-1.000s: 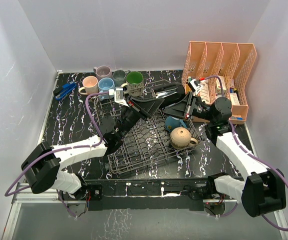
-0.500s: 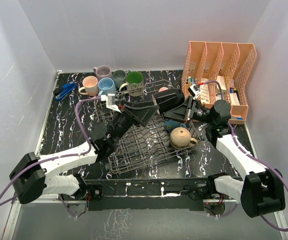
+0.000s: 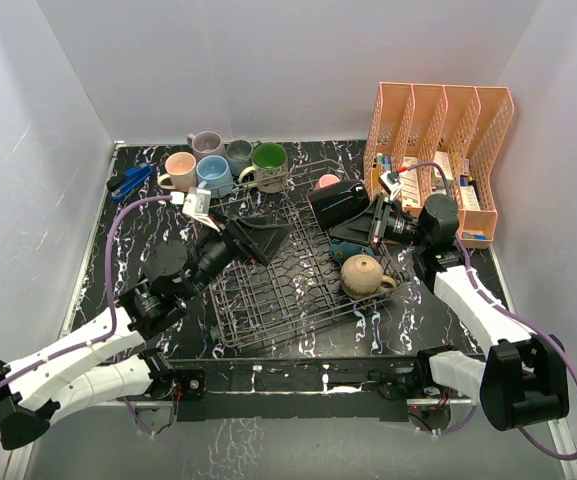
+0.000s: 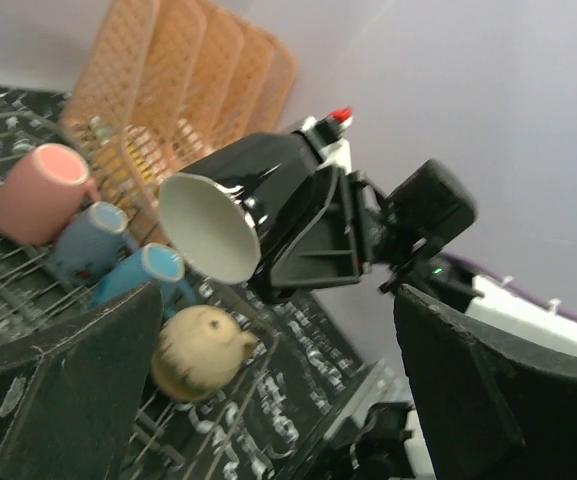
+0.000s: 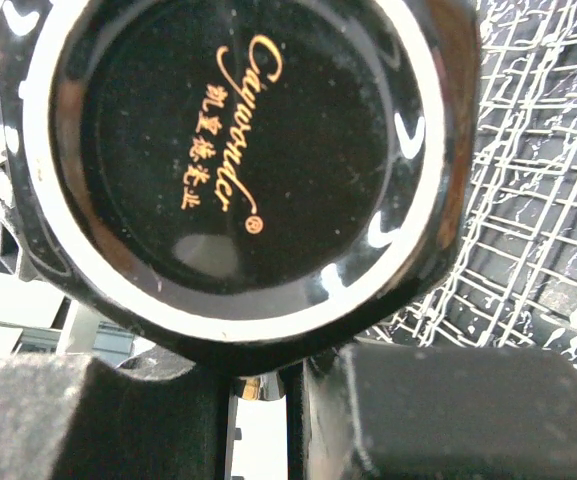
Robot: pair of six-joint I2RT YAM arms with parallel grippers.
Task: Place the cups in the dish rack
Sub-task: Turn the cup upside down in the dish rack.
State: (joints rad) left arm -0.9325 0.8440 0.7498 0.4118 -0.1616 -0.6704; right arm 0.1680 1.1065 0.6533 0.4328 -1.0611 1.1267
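Ten cups were counted. One, the black mug [image 3: 336, 200], was held on its side above the far right part of the dish rack [image 3: 268, 300], its white mouth turned toward the left arm and its gold-lettered base toward the right wrist camera. It was gripped by the right gripper [image 3: 373, 218], whose two fingers were seen pressed close together on a narrow part at the mug's edge; which part could not be made out.

Four cups were seen lying in the rack's right half in the left wrist view: one pink mug [image 4: 38, 190], one blue mug [image 4: 83, 240], one teal mug [image 4: 148, 270] and one tan mug [image 4: 198, 350].

Five cups were left standing in a cluster on the table [image 3: 408, 315] just behind the rack's far left corner: one peach mug [image 3: 180, 168], one mauve mug [image 3: 206, 145], one light blue mug [image 3: 213, 172], one grey mug [image 3: 238, 153] and one mug with a green inside [image 3: 268, 158].

The left gripper [image 3: 263, 240] was held over the rack's left half with its two fingers spread wide apart, and nothing was held between them.

One orange mesh organiser [image 3: 438, 120] was seen at the far right corner.
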